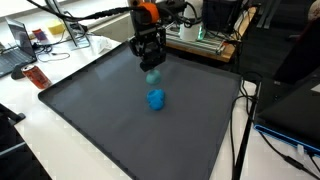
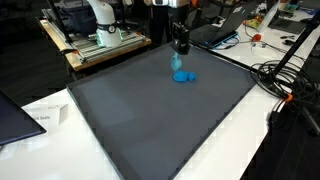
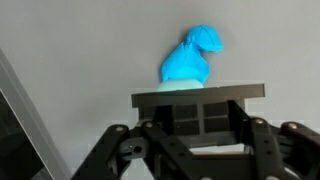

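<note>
Between the fingers of the gripper [image 1: 151, 63] we saw a wide black block pinched, a pale teal piece [image 1: 152, 75] hanging from it clear above the dark mat [image 1: 90, 110]. Just beneath it a bright blue lump [image 1: 156, 99] lay on the mat, apart from it; beyond the mat's far edge stood a cluttered desk [image 1: 205, 47].

Grey mat [image 1: 90, 110], white table [image 2: 262, 140], cables [image 2: 283, 82]

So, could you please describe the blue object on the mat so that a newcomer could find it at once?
Find the big dark grey mat covering the table, with the black gripper hanging over it. Just below lies a small bright blue lump, deeper in colour than the paler teal piece right at the gripper's tips.
</note>
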{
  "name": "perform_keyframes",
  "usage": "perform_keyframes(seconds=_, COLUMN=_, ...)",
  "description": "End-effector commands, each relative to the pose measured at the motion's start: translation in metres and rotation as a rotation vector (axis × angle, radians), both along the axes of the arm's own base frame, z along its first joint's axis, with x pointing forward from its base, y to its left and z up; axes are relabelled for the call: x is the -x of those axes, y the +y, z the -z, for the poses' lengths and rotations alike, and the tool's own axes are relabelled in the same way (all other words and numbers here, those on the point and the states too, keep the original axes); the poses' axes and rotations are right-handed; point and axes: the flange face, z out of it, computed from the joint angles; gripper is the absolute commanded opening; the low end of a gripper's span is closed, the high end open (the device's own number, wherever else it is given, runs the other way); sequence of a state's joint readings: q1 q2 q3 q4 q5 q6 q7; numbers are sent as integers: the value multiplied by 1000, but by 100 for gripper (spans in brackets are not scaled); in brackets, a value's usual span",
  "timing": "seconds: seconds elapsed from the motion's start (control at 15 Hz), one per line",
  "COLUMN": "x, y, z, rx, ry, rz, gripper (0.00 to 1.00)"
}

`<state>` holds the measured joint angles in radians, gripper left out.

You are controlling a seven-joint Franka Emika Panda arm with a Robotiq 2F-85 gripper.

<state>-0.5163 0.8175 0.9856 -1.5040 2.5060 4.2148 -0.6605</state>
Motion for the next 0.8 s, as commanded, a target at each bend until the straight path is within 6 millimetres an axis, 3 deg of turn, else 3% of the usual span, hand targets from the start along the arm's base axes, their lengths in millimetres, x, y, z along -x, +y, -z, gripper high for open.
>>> perform_keyframes(seconds=0.0, x=8, y=13, z=2, rx=119, ry=20, rz=-24, gripper=37)
perform_keyframes(seconds=0.33, x=8, y=30, z=12, rx=218, ry=18, rz=-61, gripper=37)
perform_keyframes(seconds=0.73, x=6, y=34, z=27, rx=321, ry=24, rz=-74, gripper=37)
